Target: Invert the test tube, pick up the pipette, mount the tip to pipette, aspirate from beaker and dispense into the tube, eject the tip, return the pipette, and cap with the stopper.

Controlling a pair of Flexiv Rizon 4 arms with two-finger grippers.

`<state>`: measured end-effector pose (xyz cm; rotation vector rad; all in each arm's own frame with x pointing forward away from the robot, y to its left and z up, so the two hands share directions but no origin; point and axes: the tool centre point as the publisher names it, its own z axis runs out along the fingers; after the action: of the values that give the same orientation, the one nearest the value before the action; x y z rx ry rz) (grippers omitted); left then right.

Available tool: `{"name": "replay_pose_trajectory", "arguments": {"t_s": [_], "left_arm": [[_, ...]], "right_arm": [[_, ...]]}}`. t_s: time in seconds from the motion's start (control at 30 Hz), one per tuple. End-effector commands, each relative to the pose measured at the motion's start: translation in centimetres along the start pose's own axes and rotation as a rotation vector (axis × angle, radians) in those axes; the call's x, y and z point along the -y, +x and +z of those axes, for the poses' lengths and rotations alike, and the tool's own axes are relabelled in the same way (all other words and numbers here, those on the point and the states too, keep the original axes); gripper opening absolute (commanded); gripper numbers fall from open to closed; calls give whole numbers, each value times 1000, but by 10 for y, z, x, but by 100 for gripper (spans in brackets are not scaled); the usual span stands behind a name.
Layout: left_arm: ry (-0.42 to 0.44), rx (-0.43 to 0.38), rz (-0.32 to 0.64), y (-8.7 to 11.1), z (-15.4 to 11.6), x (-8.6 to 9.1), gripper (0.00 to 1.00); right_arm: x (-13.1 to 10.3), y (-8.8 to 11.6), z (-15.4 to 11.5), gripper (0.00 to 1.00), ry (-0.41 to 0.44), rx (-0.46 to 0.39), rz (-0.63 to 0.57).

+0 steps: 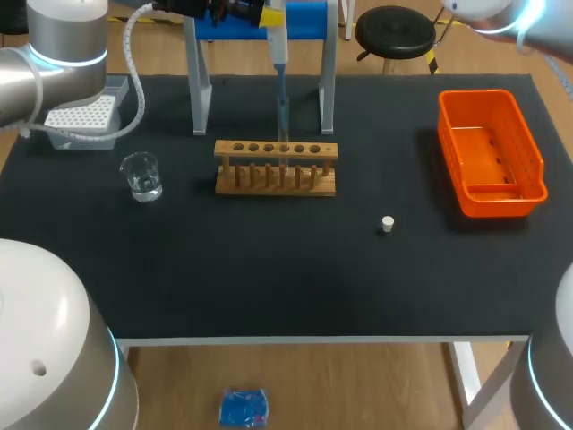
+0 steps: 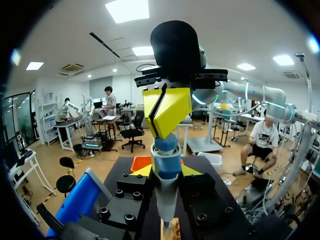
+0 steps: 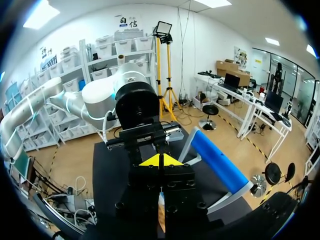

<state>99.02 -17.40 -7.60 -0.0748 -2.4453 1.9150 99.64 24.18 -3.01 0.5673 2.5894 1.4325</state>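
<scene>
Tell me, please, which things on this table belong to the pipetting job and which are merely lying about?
Job in hand: pipette, beaker, tip box, white stopper, wooden tube rack, pipette stand.
Not named in the task: orange basket, though it is perhaps meant for the ejected tip.

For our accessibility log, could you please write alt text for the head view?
A pipette hangs upright over a wooden tube rack mid-table, its tip down at the rack. A beaker stands left; a white stopper and orange basket lie right.
</scene>
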Motion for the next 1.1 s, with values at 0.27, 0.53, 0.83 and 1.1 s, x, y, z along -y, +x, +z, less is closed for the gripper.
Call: {"name": "replay_pose_trajectory", "arguments": {"t_s": [0.27, 0.53, 0.83, 1.1], "left_arm": [[2, 0, 1, -1, -2, 6, 0], [2, 0, 1, -1, -2, 6, 0], [2, 0, 1, -1, -2, 6, 0], [2, 0, 1, -1, -2, 6, 0]], "right_arm": [[-6, 3, -7, 0, -27, 4, -15], [-28, 15, -45, 100, -86, 22, -67], [-11, 26, -88, 100, -125, -5, -110], [44, 27, -106, 100, -145, -21, -168]]}}
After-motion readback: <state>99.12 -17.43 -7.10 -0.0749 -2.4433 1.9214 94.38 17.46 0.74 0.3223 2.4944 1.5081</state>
